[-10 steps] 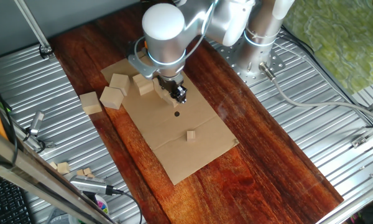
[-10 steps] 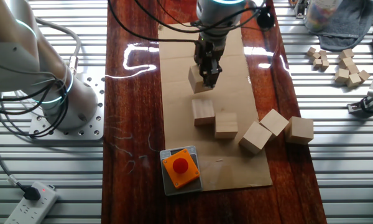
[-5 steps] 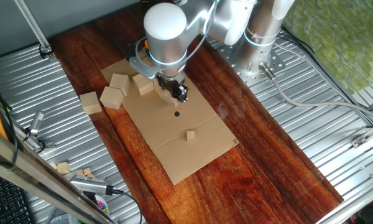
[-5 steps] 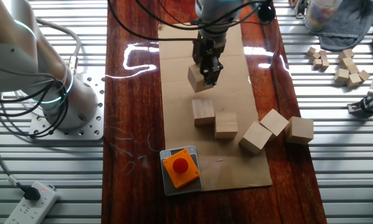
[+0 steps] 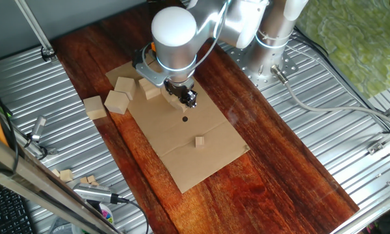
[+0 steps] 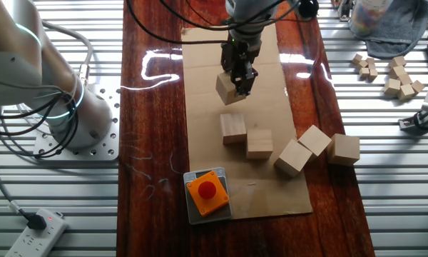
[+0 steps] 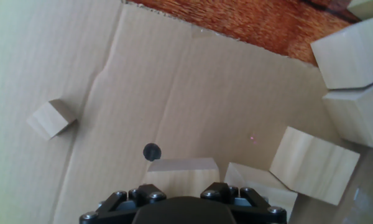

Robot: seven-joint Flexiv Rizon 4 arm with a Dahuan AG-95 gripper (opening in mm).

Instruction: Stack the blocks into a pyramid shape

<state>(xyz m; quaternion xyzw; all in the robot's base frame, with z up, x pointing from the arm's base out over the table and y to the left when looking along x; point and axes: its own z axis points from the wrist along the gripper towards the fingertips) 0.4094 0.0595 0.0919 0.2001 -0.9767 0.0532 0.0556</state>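
Observation:
My gripper [image 6: 239,82] is shut on one pale wooden block [image 6: 225,90] and holds it a little above the cardboard sheet [image 6: 271,100]. In the hand view that block [image 7: 180,172] shows just above the hand's dark body. Two more blocks [image 6: 233,128] [image 6: 259,143] lie side by side on the cardboard just beyond it, towards the orange box. Three others [image 6: 292,158] [image 6: 316,138] [image 6: 344,150] cluster at the sheet's right edge. From the other side, my gripper [image 5: 187,99] hangs under the arm's white joint, with loose blocks [image 5: 117,102] to its left.
An orange box with a red button [image 6: 207,193] sits at the near end of the cardboard. A tiny wooden cube [image 5: 199,141] and a dark dot [image 5: 185,119] are on the sheet. Small cubes [image 6: 396,75] lie on the metal slats. The robot base [image 5: 273,39] stands behind.
The gripper has risen slightly with the block still in it. The other blocks have not moved.

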